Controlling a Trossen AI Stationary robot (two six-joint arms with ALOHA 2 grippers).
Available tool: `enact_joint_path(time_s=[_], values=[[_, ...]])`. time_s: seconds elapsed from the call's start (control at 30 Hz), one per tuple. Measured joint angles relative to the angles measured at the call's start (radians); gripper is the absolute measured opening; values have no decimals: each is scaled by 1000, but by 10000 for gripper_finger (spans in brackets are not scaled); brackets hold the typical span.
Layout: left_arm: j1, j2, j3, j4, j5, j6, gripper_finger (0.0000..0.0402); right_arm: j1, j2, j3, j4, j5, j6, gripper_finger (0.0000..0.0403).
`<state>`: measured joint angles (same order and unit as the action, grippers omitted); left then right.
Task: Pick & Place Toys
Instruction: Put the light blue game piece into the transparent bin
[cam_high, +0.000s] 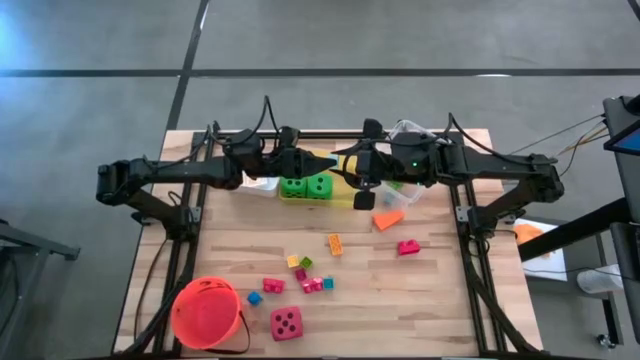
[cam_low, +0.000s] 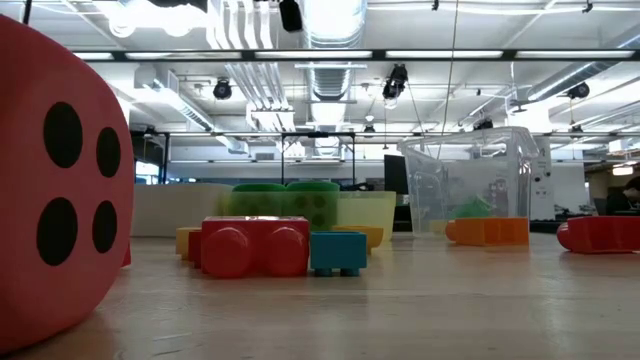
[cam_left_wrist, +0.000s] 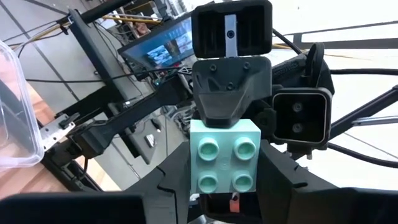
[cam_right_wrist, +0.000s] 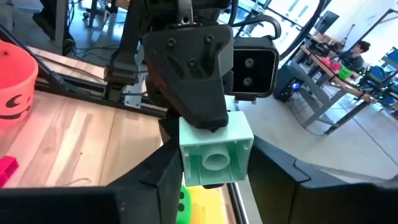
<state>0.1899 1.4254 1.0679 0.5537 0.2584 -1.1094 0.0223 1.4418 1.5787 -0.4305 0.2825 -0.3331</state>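
A mint-green four-stud block (cam_left_wrist: 224, 155) is held in the air over the far middle of the table, between my two grippers, which meet tip to tip. My left gripper (cam_high: 325, 160) comes from the left and my right gripper (cam_high: 347, 163) from the right. Both are shut on the block. In the right wrist view the block (cam_right_wrist: 214, 152) shows its hollow underside. Two green dice (cam_high: 305, 186) rest in a yellow bin just below the grippers. A pink-red die (cam_high: 286, 322) stands near the front edge, and an orange wedge (cam_high: 387, 219) lies right of centre. My left gripper pinches the block's two opposite side walls (cam_left_wrist: 194, 171) between its fingers, which come level from the table's left. The studded top faces its wrist camera. The block is lifted clear of the table. My right gripper pinches the block's other two side walls (cam_right_wrist: 185, 165) between its fingers, which come level from the table's right. One of its fingers (cam_left_wrist: 229, 93) shows over the block's edge in the left wrist view. The hollow underside faces its wrist camera.
An orange-red bucket (cam_high: 207, 312) stands at the near left corner. Several small blocks (cam_high: 310, 280) lie scattered at the middle, with an orange block (cam_high: 335, 243) and a pink one (cam_high: 408, 247). A clear bin (cam_low: 470, 180) stands at the far right.
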Motion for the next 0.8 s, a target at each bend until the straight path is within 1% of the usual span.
enact_joint_path(time_s=[0.2,0.37,0.4,0.47,0.63,0.7,0.8], values=[[-1,5,0,6,1,-7,120,0,0,0,3,2,8,126],[-2,5,0,6,5,-9,120,0,0,0,6,1,23,125],[-2,5,0,6,5,-14,129,0,0,0,6,1,31,125],[-2,5,0,7,4,-20,166,0,0,0,8,-2,52,125],[-6,6,1,0,5,-16,282,0,0,0,18,-30,89,125],[-6,6,1,2,5,-18,319,0,0,0,15,-33,93,125],[-6,6,1,1,5,-22,359,0,0,0,14,-32,96,125]])
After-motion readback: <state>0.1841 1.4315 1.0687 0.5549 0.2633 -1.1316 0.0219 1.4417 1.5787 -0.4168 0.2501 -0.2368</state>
